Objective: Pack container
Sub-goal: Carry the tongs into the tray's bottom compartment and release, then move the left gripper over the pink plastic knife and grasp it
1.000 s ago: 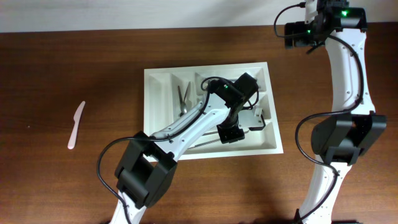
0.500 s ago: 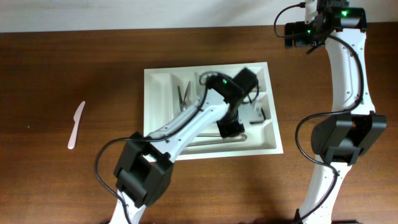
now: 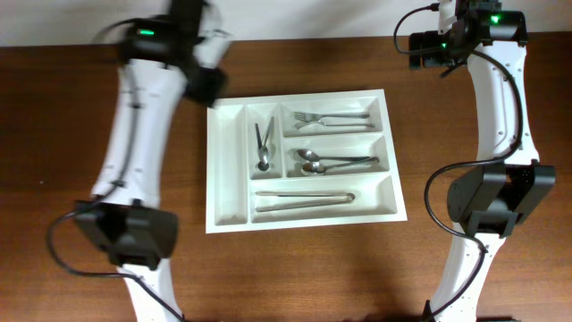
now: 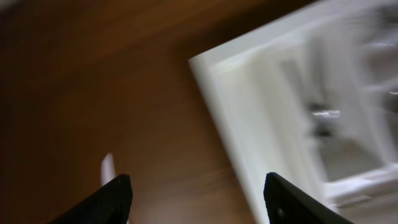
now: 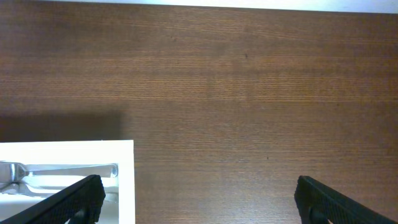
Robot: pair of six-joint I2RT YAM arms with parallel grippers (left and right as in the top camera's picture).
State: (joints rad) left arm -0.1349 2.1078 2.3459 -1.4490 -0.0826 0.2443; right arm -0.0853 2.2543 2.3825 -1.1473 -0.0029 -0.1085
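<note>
The container (image 3: pixel 229 170), a white tray with several compartments, lies mid-table. It holds forks (image 3: pixel 332 118), spoons (image 3: pixel 335 163), long tongs (image 3: pixel 304 199) and a small metal tool (image 3: pixel 264 143). My left gripper (image 3: pixel 206 82) hangs raised over the container's back-left corner. In the blurred left wrist view the left gripper (image 4: pixel 199 202) is open and empty, with the container's rim (image 4: pixel 214 68) to its right over the wood. My right gripper (image 5: pixel 205 202) is open wide above bare wood, off the container's corner (image 5: pixel 127 180).
A pale narrow object (image 4: pixel 107 168) shows on the wood just beyond the left finger in the left wrist view. The left arm (image 3: pixel 134 152) spans the table's left side. The right arm's base (image 3: pixel 487 201) stands to the right of the tray.
The left arm has lifted out of the tray and swung to the back left. Its jaws went from shut to open. The tongs now lie uncovered in the front compartment. The right arm has stayed still.
</note>
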